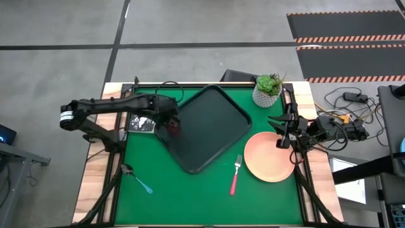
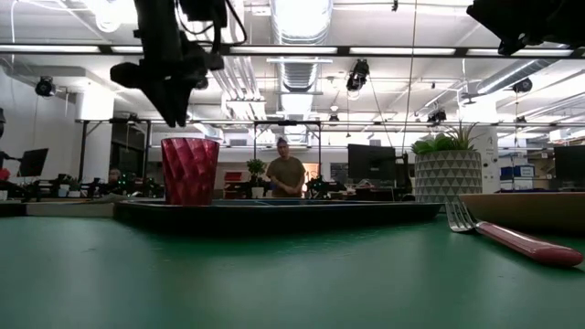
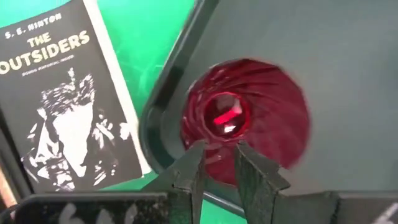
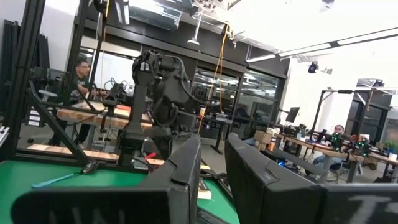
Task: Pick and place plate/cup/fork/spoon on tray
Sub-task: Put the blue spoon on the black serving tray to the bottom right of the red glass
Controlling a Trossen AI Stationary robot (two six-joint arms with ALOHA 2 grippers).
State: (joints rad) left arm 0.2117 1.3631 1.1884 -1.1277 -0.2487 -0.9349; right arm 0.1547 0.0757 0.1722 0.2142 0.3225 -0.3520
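The maroon cup [image 1: 172, 127] stands upright on its base in the left corner of the black tray [image 1: 215, 123]; it also shows in the low view [image 2: 190, 171]. My left gripper [image 3: 219, 163] hangs just above the cup's rim [image 2: 174, 117], fingers pointing down with a narrow gap, touching nothing. The peach plate [image 1: 269, 157] lies on the green mat right of the tray. The pink-handled fork [image 1: 235, 175] lies between them, nearer the front. The blue-handled spoon [image 1: 137, 179] lies at the front left. My right gripper [image 1: 280, 132] waits above the plate's far right edge, its fingers [image 4: 186, 168] narrowly apart.
A black paperback book [image 1: 142, 123] lies just left of the tray's corner, under my left arm. A white pot with a green plant [image 1: 267, 92] stands at the back right. A person stands in the room beyond the table [image 2: 286, 172].
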